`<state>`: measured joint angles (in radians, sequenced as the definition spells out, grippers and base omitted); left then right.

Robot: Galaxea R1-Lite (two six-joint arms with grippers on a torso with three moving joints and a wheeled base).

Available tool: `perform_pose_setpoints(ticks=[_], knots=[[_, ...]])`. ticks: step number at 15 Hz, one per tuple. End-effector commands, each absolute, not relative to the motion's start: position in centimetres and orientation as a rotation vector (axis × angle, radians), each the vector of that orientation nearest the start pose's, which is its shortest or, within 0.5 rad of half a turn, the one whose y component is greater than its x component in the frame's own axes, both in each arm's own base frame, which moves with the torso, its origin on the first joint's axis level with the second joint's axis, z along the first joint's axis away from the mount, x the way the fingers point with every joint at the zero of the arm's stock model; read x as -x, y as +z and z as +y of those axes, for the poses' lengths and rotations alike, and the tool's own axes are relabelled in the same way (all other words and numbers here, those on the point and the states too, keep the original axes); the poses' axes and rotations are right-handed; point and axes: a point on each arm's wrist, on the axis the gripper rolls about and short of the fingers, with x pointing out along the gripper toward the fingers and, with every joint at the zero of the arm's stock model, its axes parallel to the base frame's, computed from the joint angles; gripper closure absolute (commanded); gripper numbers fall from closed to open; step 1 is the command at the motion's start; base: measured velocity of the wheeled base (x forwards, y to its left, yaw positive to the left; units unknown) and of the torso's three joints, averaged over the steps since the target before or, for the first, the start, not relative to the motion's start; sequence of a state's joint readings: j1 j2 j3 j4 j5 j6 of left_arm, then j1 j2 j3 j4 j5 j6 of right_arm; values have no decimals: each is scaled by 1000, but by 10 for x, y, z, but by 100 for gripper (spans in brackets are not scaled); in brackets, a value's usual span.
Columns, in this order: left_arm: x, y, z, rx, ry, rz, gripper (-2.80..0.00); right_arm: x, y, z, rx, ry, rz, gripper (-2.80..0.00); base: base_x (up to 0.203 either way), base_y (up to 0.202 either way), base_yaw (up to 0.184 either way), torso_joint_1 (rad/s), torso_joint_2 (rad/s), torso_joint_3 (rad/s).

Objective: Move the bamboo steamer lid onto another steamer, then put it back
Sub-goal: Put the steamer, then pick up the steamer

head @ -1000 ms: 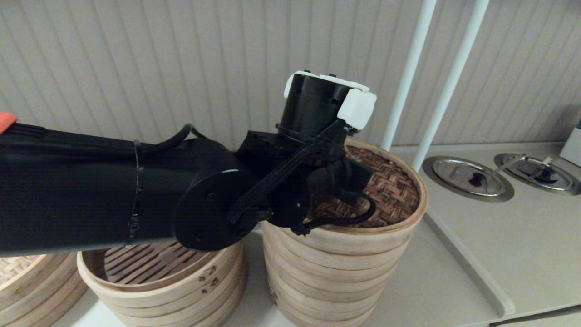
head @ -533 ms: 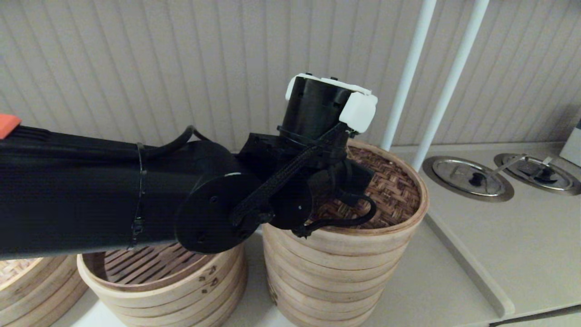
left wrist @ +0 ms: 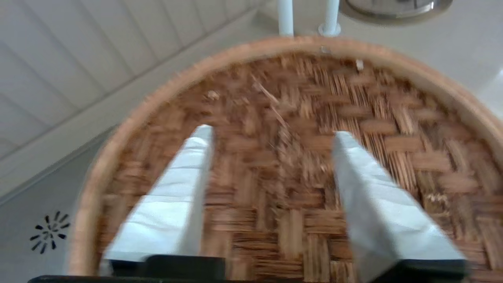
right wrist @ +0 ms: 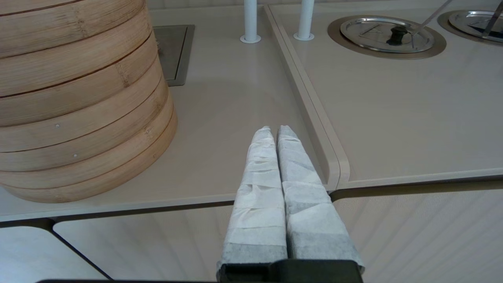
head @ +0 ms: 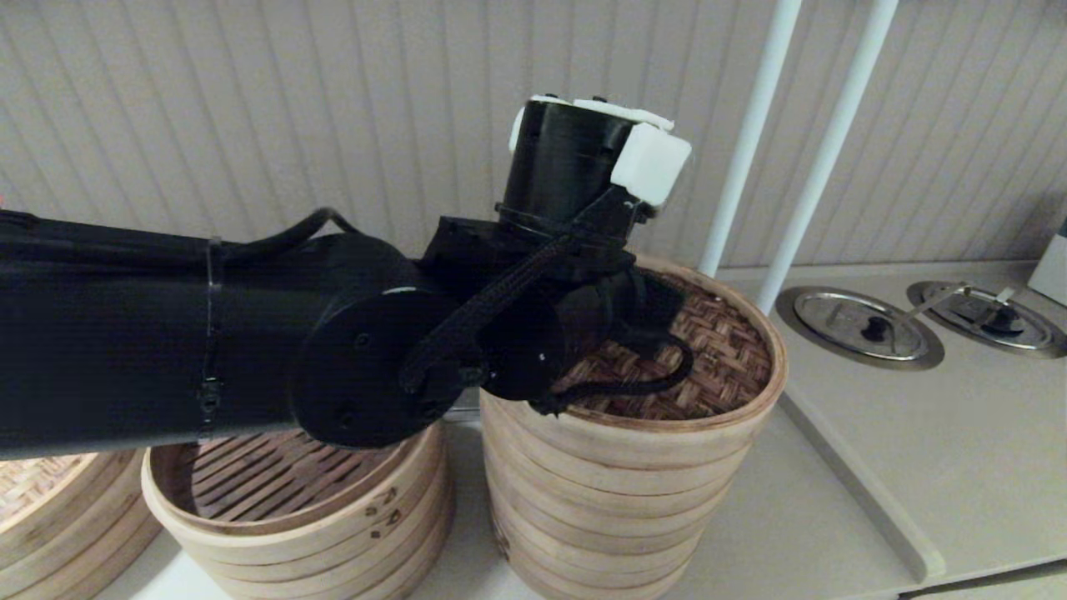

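The bamboo steamer lid, with its dark brown woven top and pale hoop rim, rests on the tallest steamer stack at the middle of the counter. My left gripper hovers just above the lid's weave. It is open, with both taped fingers spread and nothing between them. In the head view the left wrist hides those fingers. My right gripper is shut and empty, low by the counter's front edge, to the right of the tall stack.
A shorter open steamer with a slatted floor stands left of the tall stack. A paler lid lies at the far left. Two white posts rise behind. Round metal covers sit in the raised counter section on the right.
My left arm has risen slightly over the lid. The lid stays on the tall stack.
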<state>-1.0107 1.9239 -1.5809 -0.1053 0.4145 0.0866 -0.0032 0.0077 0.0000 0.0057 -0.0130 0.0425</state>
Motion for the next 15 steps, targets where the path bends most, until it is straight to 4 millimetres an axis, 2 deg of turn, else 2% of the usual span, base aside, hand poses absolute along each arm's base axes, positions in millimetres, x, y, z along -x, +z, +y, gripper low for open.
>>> perform_pose_setpoints(ticks=[1, 4, 7, 11, 12, 15], knots=[[-210, 288, -314, -218, -594, 121, -280, 22, 74, 0, -43, -17, 18, 0, 0, 0, 0, 0, 0, 0], [-205, 305, -296, -195, -577, 92, -280, 22, 74, 0, -42, -17, 18, 0, 0, 0, 0, 0, 0, 0], [-203, 310, -272, -200, -545, 92, -280, 22, 74, 0, -43, -17, 17, 0, 0, 0, 0, 0, 0, 0], [-198, 317, -218, -184, -479, 88, -280, 22, 74, 0, -42, -17, 18, 0, 0, 0, 0, 0, 0, 0], [-201, 314, -201, -187, -440, 100, 0, 22, 74, 0, -43, -19, 18, 0, 0, 0, 0, 0, 0, 0], [-204, 306, -155, -180, -398, 128, 0, 22, 74, 0, -41, -17, 18, 0, 0, 0, 0, 0, 0, 0]])
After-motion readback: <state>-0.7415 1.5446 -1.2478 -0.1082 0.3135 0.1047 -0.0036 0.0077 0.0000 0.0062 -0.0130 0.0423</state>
